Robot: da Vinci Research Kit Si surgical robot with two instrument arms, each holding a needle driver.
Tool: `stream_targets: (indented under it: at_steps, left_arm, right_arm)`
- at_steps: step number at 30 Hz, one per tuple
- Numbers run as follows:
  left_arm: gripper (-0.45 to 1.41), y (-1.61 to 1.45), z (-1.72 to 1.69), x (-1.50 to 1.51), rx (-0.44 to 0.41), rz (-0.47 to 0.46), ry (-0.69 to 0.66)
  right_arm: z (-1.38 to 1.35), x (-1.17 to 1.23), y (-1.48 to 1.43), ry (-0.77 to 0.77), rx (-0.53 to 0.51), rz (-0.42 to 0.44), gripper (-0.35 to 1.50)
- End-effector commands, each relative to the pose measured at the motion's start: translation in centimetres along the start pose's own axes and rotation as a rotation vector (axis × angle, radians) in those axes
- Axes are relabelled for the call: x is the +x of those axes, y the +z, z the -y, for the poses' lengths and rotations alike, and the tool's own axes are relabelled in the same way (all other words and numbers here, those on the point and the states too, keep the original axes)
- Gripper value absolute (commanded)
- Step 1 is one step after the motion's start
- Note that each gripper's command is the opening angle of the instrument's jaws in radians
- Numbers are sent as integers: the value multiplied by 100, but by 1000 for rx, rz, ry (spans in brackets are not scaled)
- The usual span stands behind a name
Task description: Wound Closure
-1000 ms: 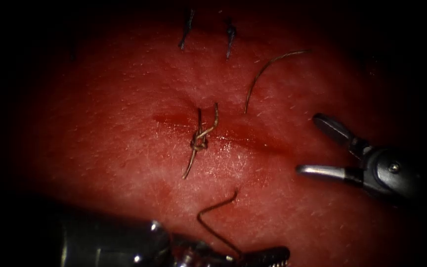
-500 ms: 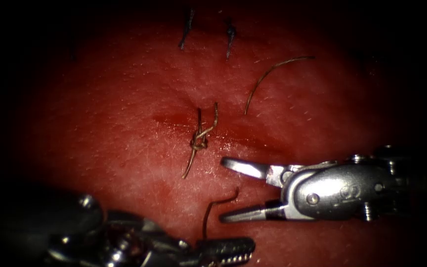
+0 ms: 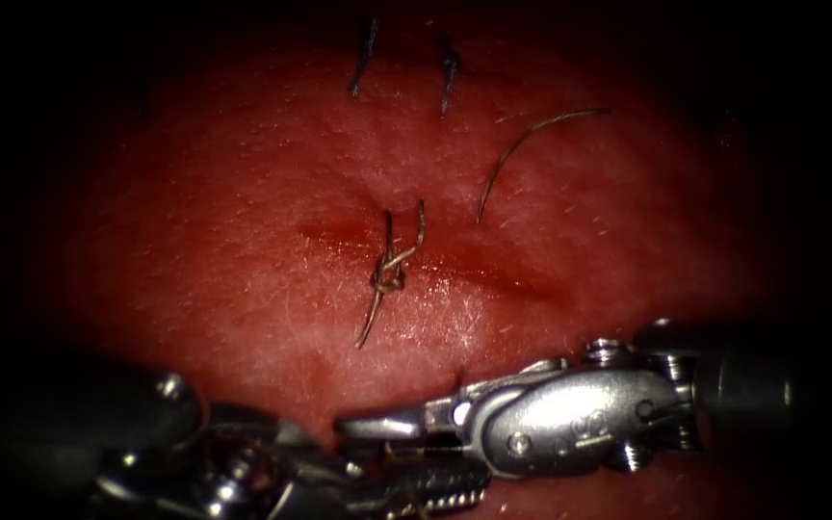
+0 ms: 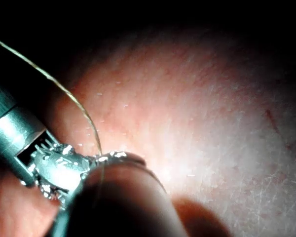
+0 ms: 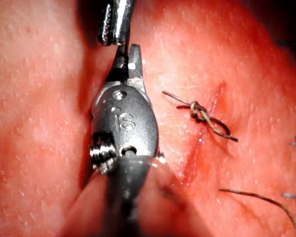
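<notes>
Both tools sit low near the tissue's (image 3: 243,250) front edge: right tool (image 3: 377,424) has its jaws shut on the thread (image 4: 84,111), left tool (image 3: 435,496) grips it too. Knot (image 3: 387,279) sits on the cut (image 3: 493,270), loose thread piece (image 3: 522,144) upper right; can't spot the needle.

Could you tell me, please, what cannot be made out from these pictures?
- Whether the right tool, jaws shut, clamps the thread: in the endoscope view the contact is hidden between the two tools.
- What the left tool holds: in the endoscope view the right tool lies across it.
- Whether the curved strand lying on the tissue is needle or thread: too thin to tell.
</notes>
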Motion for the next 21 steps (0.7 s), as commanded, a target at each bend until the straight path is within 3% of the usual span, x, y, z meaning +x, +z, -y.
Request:
stream_targets:
  at_steps: [1, 7, 10, 12, 16, 21]
  left_arm:
    - [-45, 7, 5, 1, 2, 0, 0]
    - [-45, 7, 6, -2, 1, -2, -1]
    - [-18, 7, 5, -3, 1, -3, -26]
    - [10, 8, 2, -5, -5, -1, -46]
    - [47, 11, -6, -19, -109, 13, -64]
    - [51, 11, -18, -32, -194, 25, -90]
  right_arm:
    - [-2, -2, 3, 2, -17, 2, -35]
    - [-9, -6, -6, 11, -79, 69, -35]
    - [-14, -16, -19, 49, -114, 128, -35]
    - [-18, -24, -30, 78, -134, 160, -35]
    - [-31, -51, -60, 185, -180, 217, -35]
    - [-47, -76, -81, 269, -217, 257, -35]
